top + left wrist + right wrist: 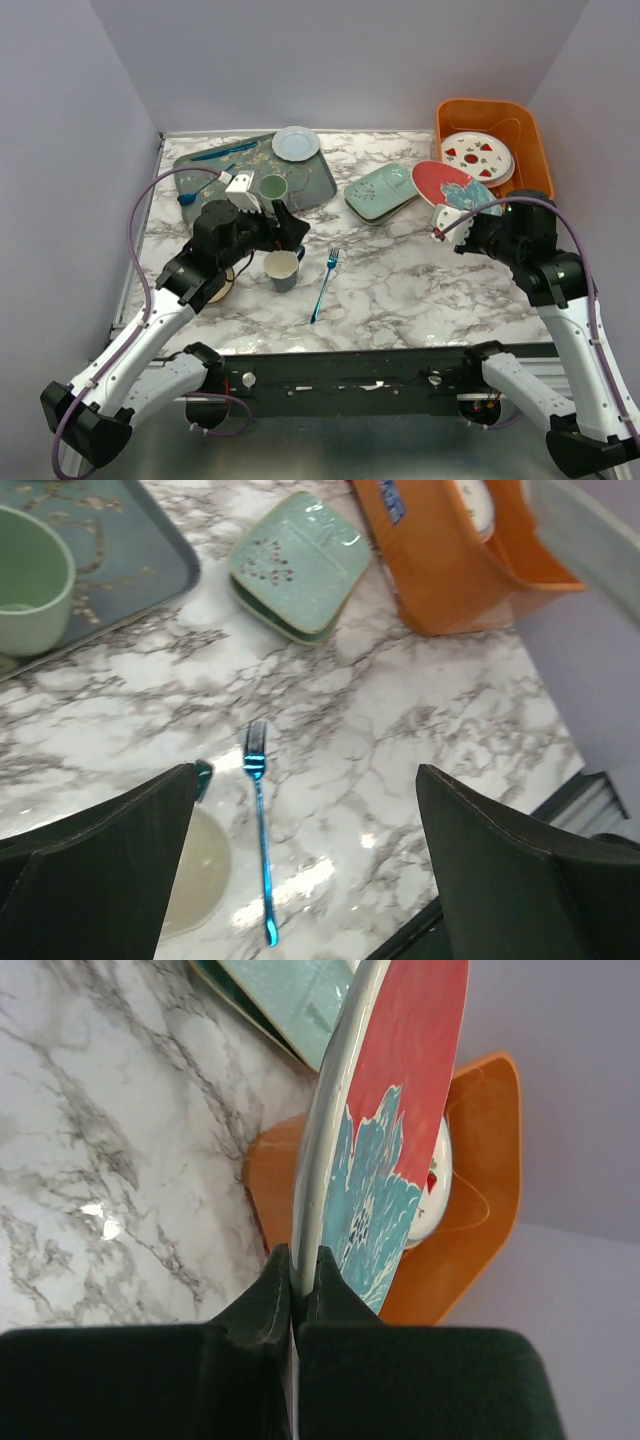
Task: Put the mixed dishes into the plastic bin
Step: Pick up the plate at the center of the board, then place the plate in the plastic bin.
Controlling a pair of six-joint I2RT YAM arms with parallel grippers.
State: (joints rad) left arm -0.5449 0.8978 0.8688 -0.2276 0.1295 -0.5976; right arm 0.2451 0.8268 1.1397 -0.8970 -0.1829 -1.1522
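Your right gripper point(295, 1260) is clamped on the rim of the red plate point(445, 185) (the one with the teal flower), holding it tilted at the near left corner of the orange bin point(527, 128). A white plate with red marks point(477, 155) lies inside the bin. Your left gripper point(305, 810) stands wide, gripping nothing, above the dark mug point(282, 268), which sits beside the blue fork point(323, 285) on the marble table point(420, 290).

Our left gripper point(288, 228) hangs well left of the bin point(487, 102), jaws spread wide and pointing mostly forward, its arm bent and reaching forward. Our right gripper point(300, 1255) sits just in front of the bin, fingers pinched tight on the plate point(400, 1080) rim, its arm raised.
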